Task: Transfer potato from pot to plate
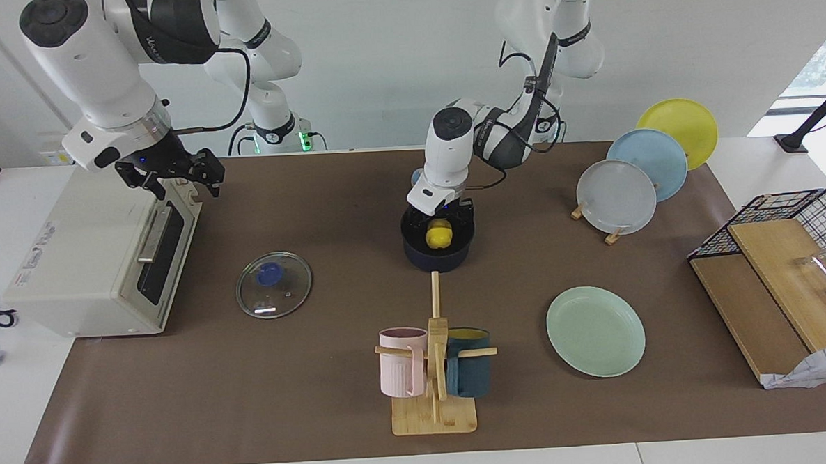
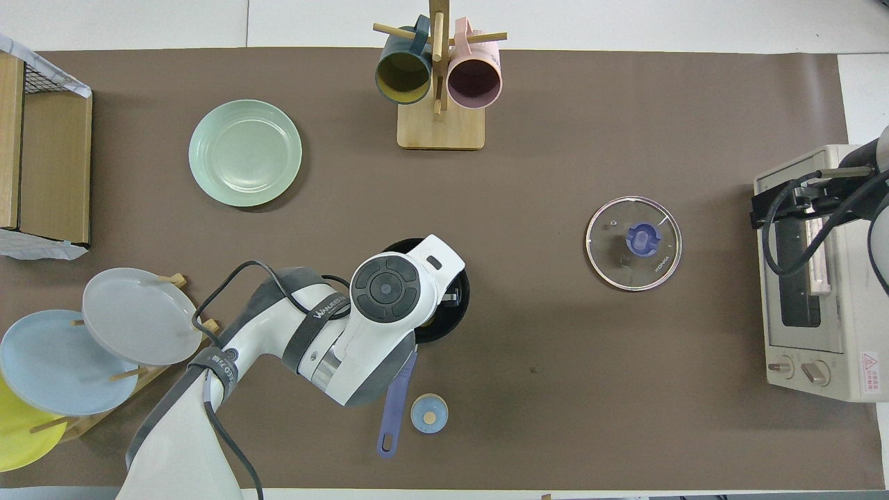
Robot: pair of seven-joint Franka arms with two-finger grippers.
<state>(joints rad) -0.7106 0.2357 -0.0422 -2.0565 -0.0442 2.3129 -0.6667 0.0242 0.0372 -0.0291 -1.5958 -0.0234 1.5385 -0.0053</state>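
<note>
The potato (image 1: 439,235) sits in the pot (image 1: 439,255), bright yellow against the black inside, and we have the left tool (image 1: 440,224) down in the pot with it. We see a dark finger on either side of the potato and take them to be closing around it, though it does not look lifted off the pot floor yet. From overhead the left arm's wrist covers most of the pot (image 2: 455,305); only part of the rim and the long blue handle (image 2: 395,410) show, the handle pointing back toward the robots, with a small blue knob (image 2: 429,413) lying just beside it.

So we judge the grasp is under way and the carry not begun. Next we need a straight lift clear of the rim, then a swing out to the mint-green plate (image 1: 596,331), which lies bare, farther from the robots than the pot and toward the left arm's end of the bench. The glossy toy may slip if the grip is light.

The glass lid (image 1: 274,285) is already off, lying toward the right arm's end. The right tool (image 1: 180,178) waits over the toaster oven (image 1: 100,259), fingers spread wide.
</note>
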